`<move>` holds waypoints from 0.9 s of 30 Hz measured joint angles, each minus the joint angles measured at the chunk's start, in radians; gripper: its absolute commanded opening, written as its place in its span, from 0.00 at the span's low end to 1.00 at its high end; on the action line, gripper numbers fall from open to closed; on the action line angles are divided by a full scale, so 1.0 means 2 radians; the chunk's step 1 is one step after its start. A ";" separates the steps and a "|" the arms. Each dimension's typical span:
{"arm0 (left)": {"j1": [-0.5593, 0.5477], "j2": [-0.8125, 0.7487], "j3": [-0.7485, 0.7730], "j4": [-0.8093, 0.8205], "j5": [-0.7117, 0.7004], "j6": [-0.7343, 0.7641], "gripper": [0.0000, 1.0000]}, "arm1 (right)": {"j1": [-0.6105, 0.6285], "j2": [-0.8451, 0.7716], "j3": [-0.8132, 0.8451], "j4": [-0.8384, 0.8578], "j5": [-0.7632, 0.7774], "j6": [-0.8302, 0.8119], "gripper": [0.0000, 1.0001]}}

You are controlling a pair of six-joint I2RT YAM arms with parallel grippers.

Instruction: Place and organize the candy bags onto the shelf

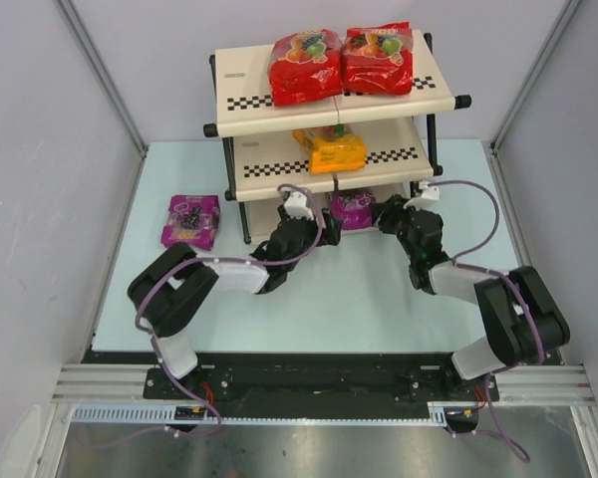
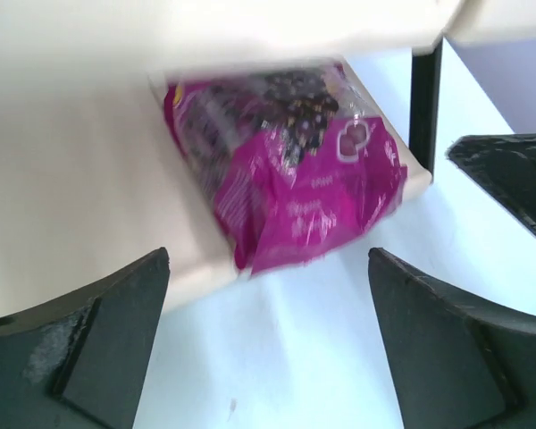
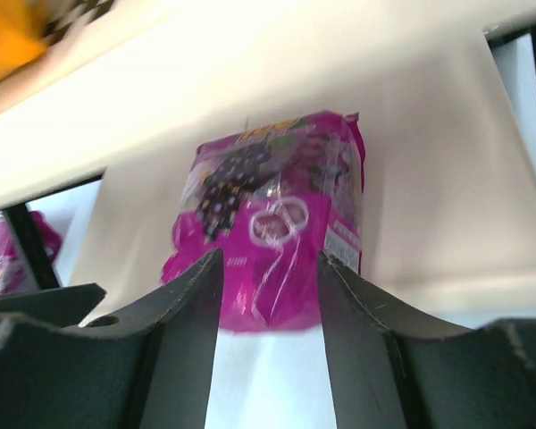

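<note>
Because the purple bag (image 3: 277, 223) lay on the lowest tier of the shelf (image 3: 429, 179) with its near end hanging over the edge, we judged that a careless pull-back of the right gripper (image 3: 271, 259) could drag it down onto the table (image 1: 379, 299). That gripper's jaws stood part-open at the bag's near end; whether they pinched it, we could not tell. The left gripper (image 2: 268, 259) was wide open and empty, close to the bag. The bag looked glossy, wrinkled and slippery.
</note>
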 measured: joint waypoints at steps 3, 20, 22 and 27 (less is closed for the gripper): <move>-0.006 -0.039 -0.051 0.015 -0.003 -0.012 0.99 | 0.011 -0.045 -0.041 -0.005 0.010 0.007 0.52; 0.025 -0.562 -0.274 -0.329 -0.175 -0.195 1.00 | 0.212 -0.401 -0.163 -0.207 0.158 0.036 0.55; 0.079 -0.585 -0.274 -0.363 -0.177 -0.206 1.00 | 0.220 -0.411 -0.165 -0.224 0.168 0.040 0.55; 0.227 -0.562 -0.274 -0.415 -0.153 -0.240 1.00 | 0.235 -0.426 -0.166 -0.254 0.187 0.046 0.56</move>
